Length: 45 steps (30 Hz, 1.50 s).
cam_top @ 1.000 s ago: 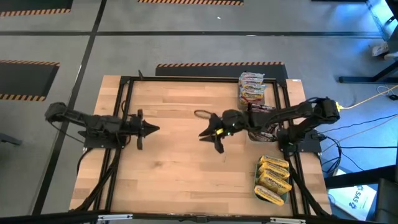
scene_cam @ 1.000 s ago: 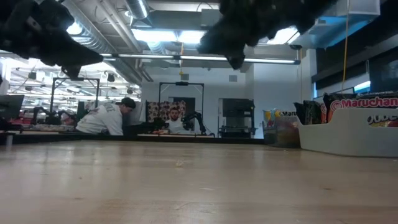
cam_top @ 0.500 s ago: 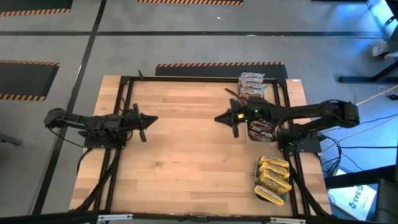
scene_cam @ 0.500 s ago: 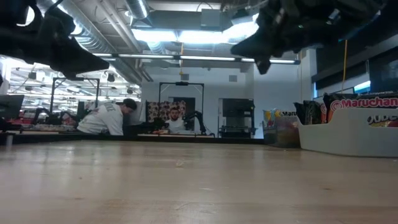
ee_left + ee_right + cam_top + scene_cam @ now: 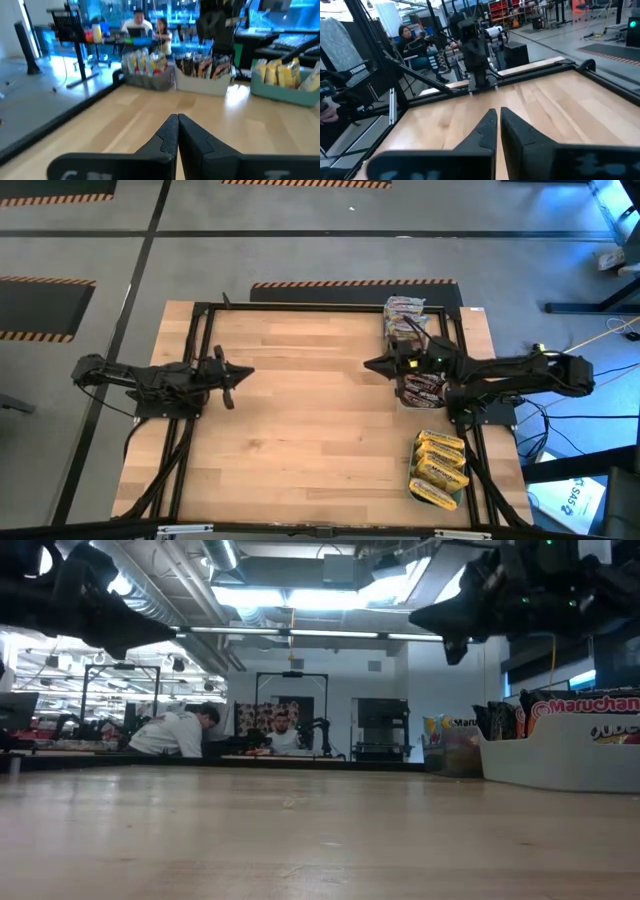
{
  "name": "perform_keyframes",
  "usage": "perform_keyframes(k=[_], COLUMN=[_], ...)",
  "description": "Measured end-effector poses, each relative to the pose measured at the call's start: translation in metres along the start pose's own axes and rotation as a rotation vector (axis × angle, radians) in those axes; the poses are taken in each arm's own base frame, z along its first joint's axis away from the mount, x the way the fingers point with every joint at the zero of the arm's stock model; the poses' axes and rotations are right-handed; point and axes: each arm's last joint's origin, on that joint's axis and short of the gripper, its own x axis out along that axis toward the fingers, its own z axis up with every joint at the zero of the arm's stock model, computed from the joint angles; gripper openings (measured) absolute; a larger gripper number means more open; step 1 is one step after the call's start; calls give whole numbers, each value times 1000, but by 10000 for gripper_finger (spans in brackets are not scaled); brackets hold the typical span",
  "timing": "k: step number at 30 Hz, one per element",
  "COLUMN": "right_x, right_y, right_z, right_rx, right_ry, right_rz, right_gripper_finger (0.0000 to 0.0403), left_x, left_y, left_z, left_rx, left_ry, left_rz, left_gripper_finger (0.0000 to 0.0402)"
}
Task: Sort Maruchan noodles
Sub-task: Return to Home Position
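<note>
Both grippers hang above the bare wood and hold nothing. My left gripper [image 5: 247, 372] [image 5: 176, 120] hovers over the table's left half, shut and pointing right. My right gripper [image 5: 368, 365] [image 5: 495, 113] is shut and hovers just left of the trays, pointing left. The Maruchan noodles sit sorted along the right edge. Silvery-pink packets [image 5: 405, 320] stand in a clear tray. Dark brown-red packets [image 5: 421, 387] [image 5: 585, 705] stand in a white tray [image 5: 555, 762]. Yellow packets [image 5: 438, 468] lie in a teal tray near the near-right corner.
A black metal frame [image 5: 300, 307] runs around the tabletop. The wood between the two grippers [image 5: 300, 410] holds no objects. People sit at desks in the room beyond the far edge [image 5: 180, 730].
My right gripper has drawn back from the table's middle toward the right and far edges, ending beside the trays. My left gripper has shifted slightly toward the far edge. The packets have stayed in place.
</note>
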Motion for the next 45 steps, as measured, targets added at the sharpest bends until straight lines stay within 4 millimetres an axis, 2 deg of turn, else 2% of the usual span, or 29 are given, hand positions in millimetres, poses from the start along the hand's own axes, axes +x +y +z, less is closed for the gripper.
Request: perform_keyframes(k=[6,10,15,20,24,28,37,45], right_x=[-16,-32,-48,-57,-59,-58,-59,-59], right_y=[2,6,11,14,14,13,16,19], right_z=[-14,-24,-29,-34,-36,-36,-37,-39], right_rx=[1,19,20,13,19,24,8,-98], right_ry=[-55,-133,-192,-212,-198,-190,-155,-130], right_rz=[36,66,83,84,78,71,173,261], right_gripper_finger=[10,10,10,10,10,10,10,10], left_x=[-5,-11,-13,-10,-8,-8,-8,-8], left_y=[2,2,2,2,2,2,2,2], left_z=[7,11,15,4,-5,-5,-5,-5], left_rx=[12,21,13,55,77,75,76,75], left_ry=[-70,-130,-169,-130,-84,-91,-90,-90], left_rz=[-15,-97,-110,-88,-64,-67,-68,-68], left_gripper_finger=[5,2,5,2,6,16,24,24])
